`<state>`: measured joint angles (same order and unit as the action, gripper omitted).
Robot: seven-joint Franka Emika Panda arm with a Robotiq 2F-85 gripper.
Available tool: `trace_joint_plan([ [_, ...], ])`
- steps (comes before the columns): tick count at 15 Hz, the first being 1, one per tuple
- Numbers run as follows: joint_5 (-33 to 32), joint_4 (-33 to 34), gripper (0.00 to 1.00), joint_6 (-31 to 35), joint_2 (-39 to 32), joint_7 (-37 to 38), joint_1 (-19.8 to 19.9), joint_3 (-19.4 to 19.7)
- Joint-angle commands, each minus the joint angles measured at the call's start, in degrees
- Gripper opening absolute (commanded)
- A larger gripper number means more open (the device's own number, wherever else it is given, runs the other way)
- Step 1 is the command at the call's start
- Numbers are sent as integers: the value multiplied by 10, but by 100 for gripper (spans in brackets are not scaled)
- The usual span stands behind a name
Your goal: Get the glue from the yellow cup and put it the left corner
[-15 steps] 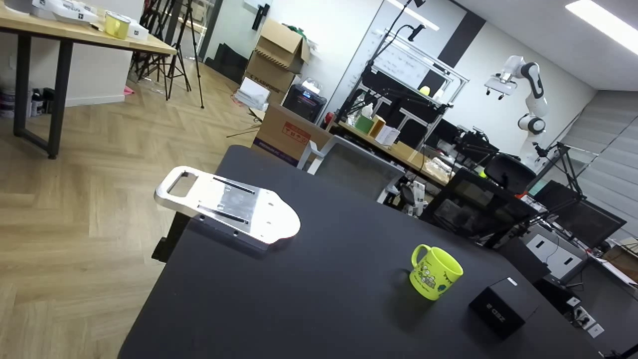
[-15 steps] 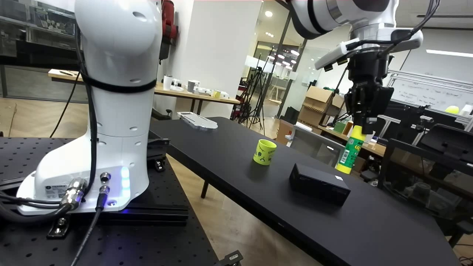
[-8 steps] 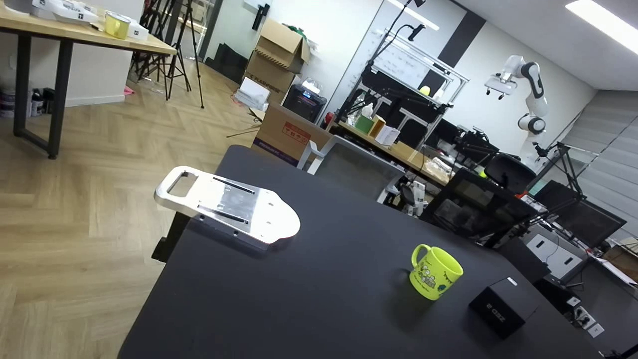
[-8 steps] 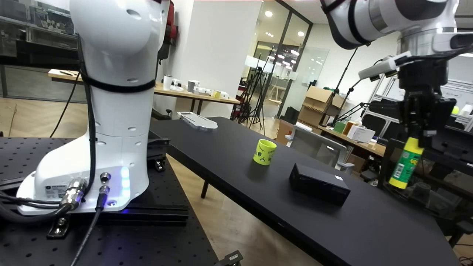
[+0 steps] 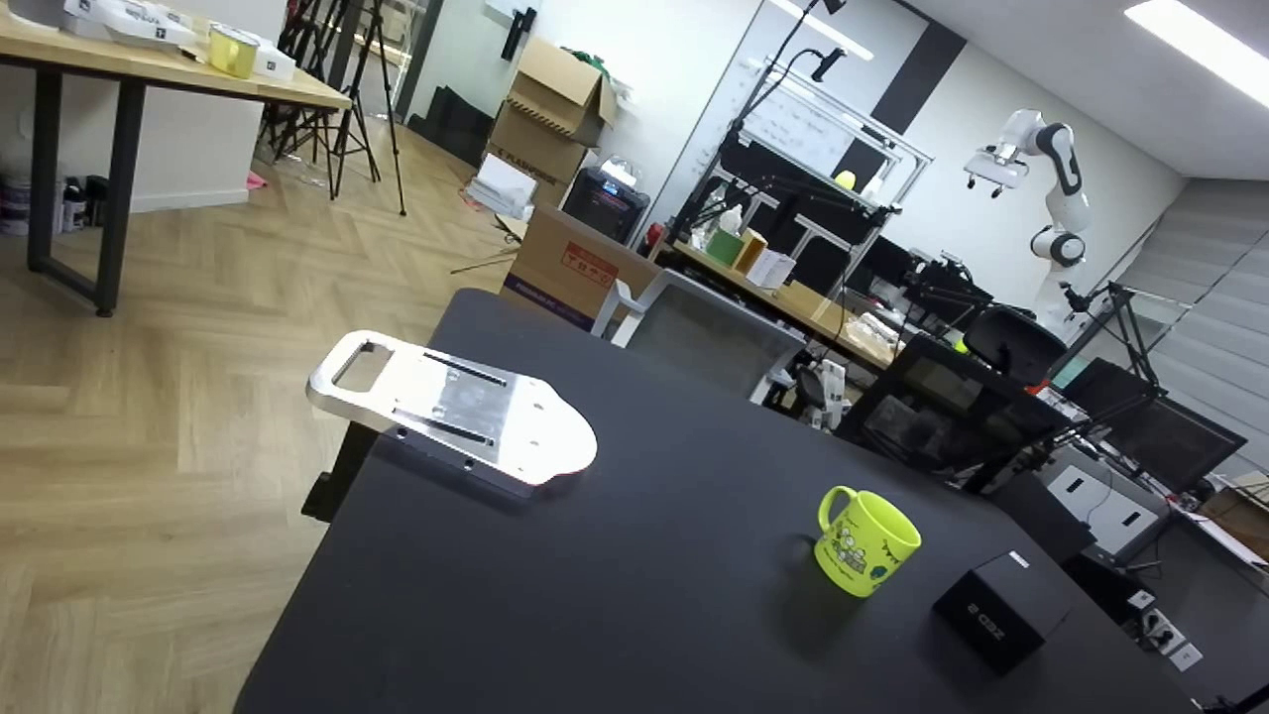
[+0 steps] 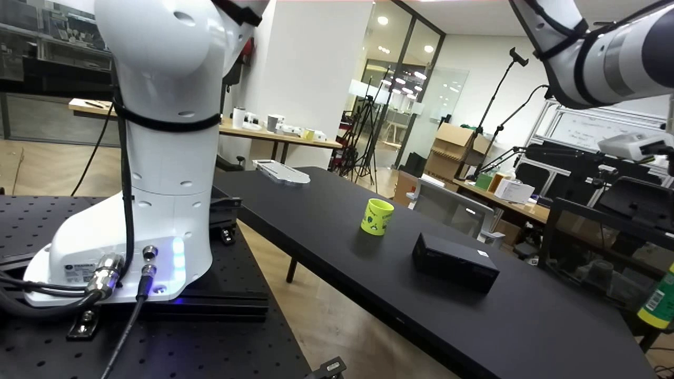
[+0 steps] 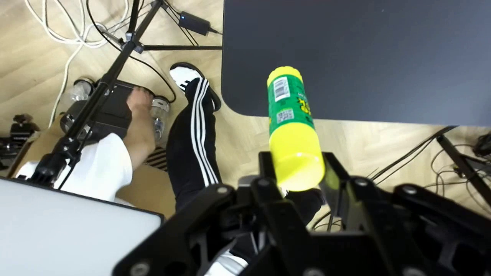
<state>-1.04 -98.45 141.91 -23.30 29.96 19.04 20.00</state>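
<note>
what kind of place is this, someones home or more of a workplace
Most likely a robotics lab, perhaps within an office. The robot's white base stands on a perforated black platform, another robot arm shows in the background of an exterior view, and a whiteboard with writing is visible.

"ZED 2" on a black box (image 5: 1003, 612), "FLASHFORGE" on a cardboard box (image 5: 538, 146)

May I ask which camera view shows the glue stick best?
The wrist view: the glue stick is visible end to end, held in the gripper. An exterior view catches just its cropped lower part; elsewhere it's unseen.
</note>
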Motion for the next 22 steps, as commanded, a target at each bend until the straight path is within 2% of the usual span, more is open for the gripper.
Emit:
trace_joint_plan([
  [1,56,107,9,-14,-90,44,22,20],
  [3,69,148,9,-16,-129,63,27,27],
  [5,63,191,9,-62,-162,74,26,31],
  [6,61,125,34,-19,-122,44,26,26],
  [9,59,164,34,-41,-154,58,26,24],
  [13,59,173,34,-47,-157,60,27,25],
  [14,51,199,9,-49,-177,82,17,32],
  [19,34,308,9,-53,-262,142,-12,36],
  [22,24,356,9,-63,-312,161,-15,37],
])
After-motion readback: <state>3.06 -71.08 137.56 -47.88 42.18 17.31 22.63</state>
